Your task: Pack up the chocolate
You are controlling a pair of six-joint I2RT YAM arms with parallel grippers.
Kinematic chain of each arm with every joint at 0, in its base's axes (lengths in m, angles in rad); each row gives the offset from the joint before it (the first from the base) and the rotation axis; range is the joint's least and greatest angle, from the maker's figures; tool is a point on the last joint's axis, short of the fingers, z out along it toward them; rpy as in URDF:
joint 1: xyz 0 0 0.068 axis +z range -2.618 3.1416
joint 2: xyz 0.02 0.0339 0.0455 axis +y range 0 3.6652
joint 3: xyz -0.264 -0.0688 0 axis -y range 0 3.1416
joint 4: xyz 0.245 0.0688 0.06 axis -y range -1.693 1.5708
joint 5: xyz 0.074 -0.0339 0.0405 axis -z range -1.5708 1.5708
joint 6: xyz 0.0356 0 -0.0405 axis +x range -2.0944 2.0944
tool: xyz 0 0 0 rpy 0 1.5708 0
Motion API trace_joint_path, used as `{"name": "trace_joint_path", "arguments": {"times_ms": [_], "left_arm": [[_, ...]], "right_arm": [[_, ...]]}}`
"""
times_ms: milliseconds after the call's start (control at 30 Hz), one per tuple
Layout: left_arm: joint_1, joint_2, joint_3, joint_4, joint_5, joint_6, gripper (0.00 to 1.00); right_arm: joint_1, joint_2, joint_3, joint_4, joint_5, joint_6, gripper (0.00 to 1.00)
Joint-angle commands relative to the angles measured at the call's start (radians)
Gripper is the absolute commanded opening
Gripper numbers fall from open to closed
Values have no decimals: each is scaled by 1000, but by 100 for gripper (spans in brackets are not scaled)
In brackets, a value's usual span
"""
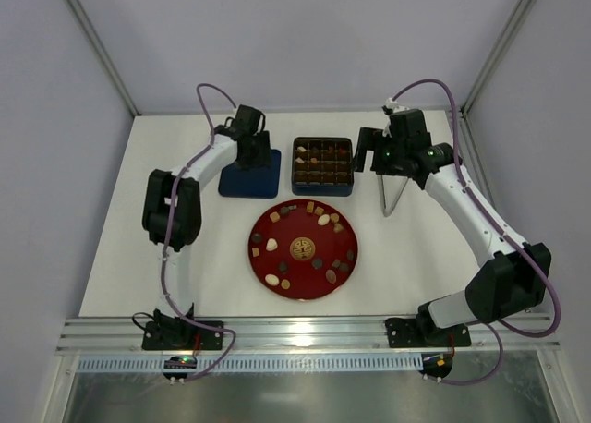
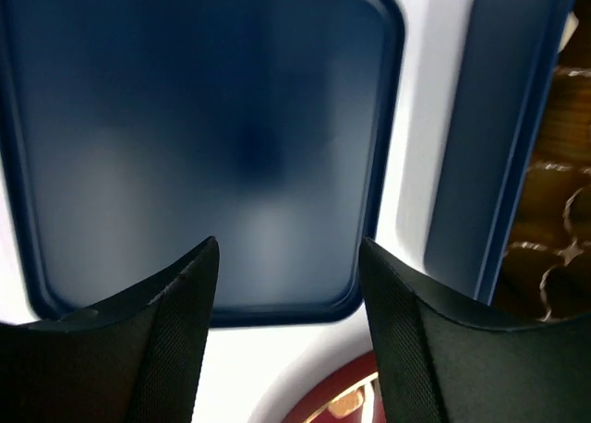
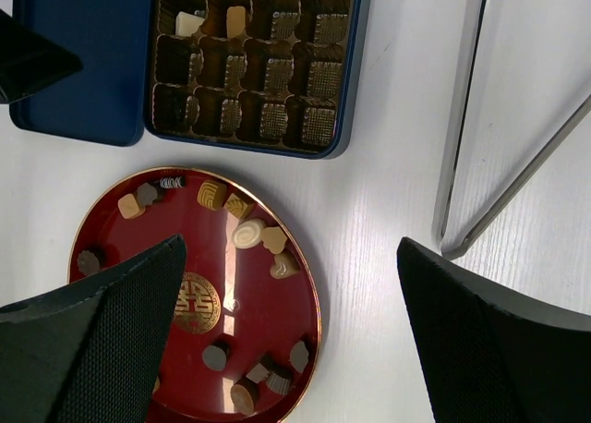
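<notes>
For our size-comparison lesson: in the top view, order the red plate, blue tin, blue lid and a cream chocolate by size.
Red plate
Then blue tin and blue lid, too alike to rank
Cream chocolate smallest

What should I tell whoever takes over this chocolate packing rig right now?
Left hand: open, empty, over the dark-blue tin lid.
Right hand: open, empty, hovering right of the tin near the metal tongs.
Chocolate: mostly on the red plate; several pieces sit in the gridded tin.
Done: some of the tin's cells filled.
Left: move the remaining pieces from the plate into the tin's cells.
</notes>
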Motion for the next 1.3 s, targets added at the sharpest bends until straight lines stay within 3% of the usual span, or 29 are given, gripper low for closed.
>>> {"name": "trace_joint_path", "arguments": {"times_ms": [0, 533, 1000, 1133, 1267], "left_arm": [[-22, 69, 114, -32, -8, 21, 61], [-61, 336, 470, -141, -42, 51, 47], [-79, 428, 569, -172, -48, 63, 31], [-85, 442, 592, -177, -54, 62, 32], [-85, 430, 594, -168, -66, 53, 39]], "right_arm": [[8, -37, 9, 18, -5, 1, 95], [33, -32, 20, 12, -3, -1, 94], [33, -29, 21, 11, -5, -5, 95], [33, -28, 20, 11, -5, -8, 95], [33, -25, 30, 11, -8, -10, 95]]}}
